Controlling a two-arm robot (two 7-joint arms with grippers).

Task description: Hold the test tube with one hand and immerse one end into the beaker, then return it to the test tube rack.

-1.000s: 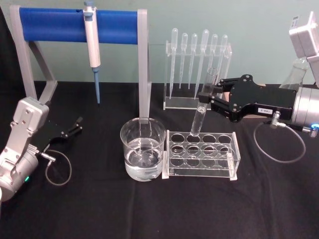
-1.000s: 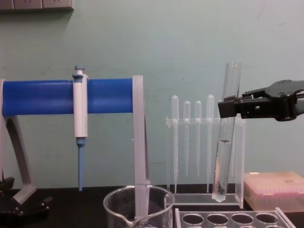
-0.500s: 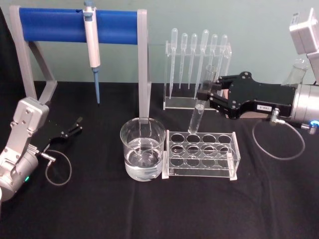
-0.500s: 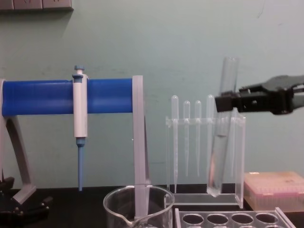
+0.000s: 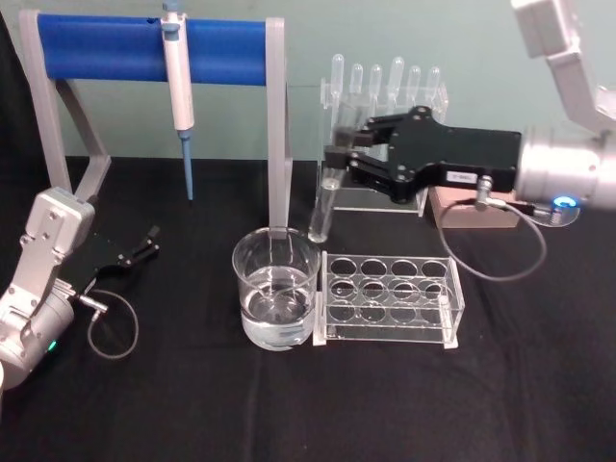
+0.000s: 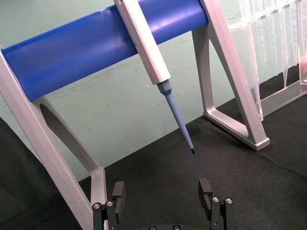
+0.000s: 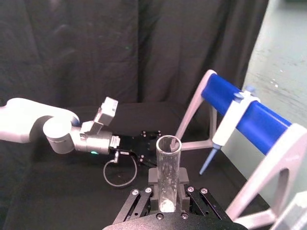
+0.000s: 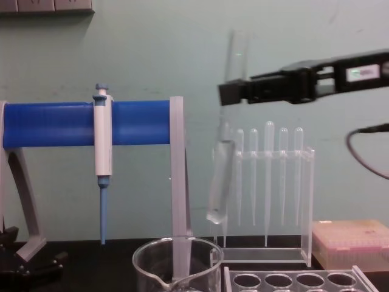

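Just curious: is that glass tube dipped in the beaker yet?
Out. The test tube, held in the right tool, hangs above the beaker rim.

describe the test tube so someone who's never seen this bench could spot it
Just right of the blue bar stand at the back, the right hand holds the test tube, tilted above the right edge of the beaker. It is a clear glass tube, open-topped and wider than the thin bulb-topped pipettes racked behind it.
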